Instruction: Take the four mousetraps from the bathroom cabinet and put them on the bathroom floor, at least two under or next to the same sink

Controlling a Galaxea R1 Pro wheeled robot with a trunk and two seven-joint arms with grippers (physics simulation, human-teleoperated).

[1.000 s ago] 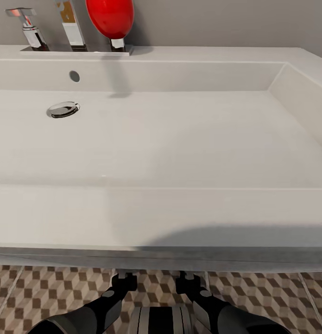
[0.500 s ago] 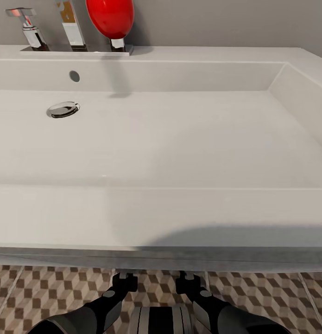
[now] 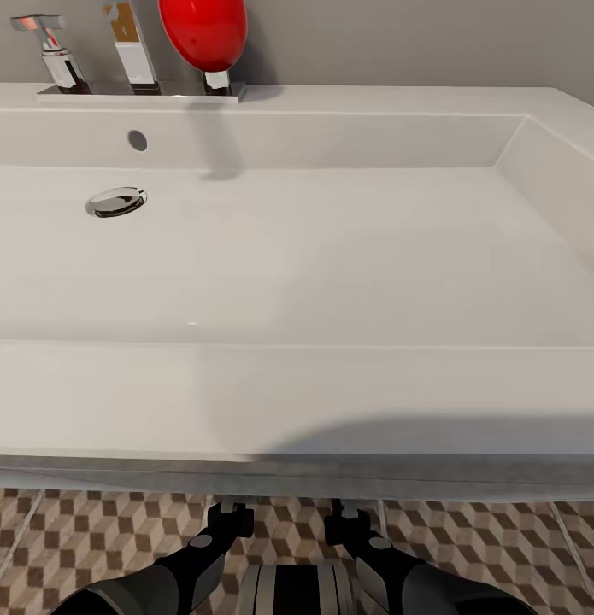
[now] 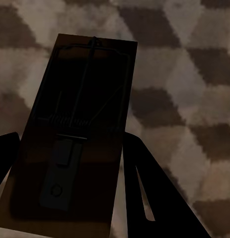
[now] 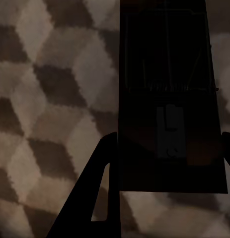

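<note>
The white sink (image 3: 297,393) spans the head view, with its round drain (image 3: 116,202) and chrome tap (image 3: 134,47). Both forearms reach under its front edge, the left arm (image 3: 213,536) and the right arm (image 3: 358,534), over the cube-patterned bathroom floor (image 3: 83,530). In the left wrist view my left gripper (image 4: 70,139) is shut on a dark brown mousetrap (image 4: 80,124) just above the tiles (image 4: 194,74). My right gripper (image 5: 169,136) is likewise shut on a second mousetrap (image 5: 167,99) over the tiles (image 5: 50,99). Both traps lie in the sink's shadow. The cabinet is out of view.
A red rounded object (image 3: 202,30) stands on a chrome base behind the basin, next to a chrome handle (image 3: 49,51). A grey wall (image 3: 416,38) backs the sink. The sink's front edge hangs low over my wrists.
</note>
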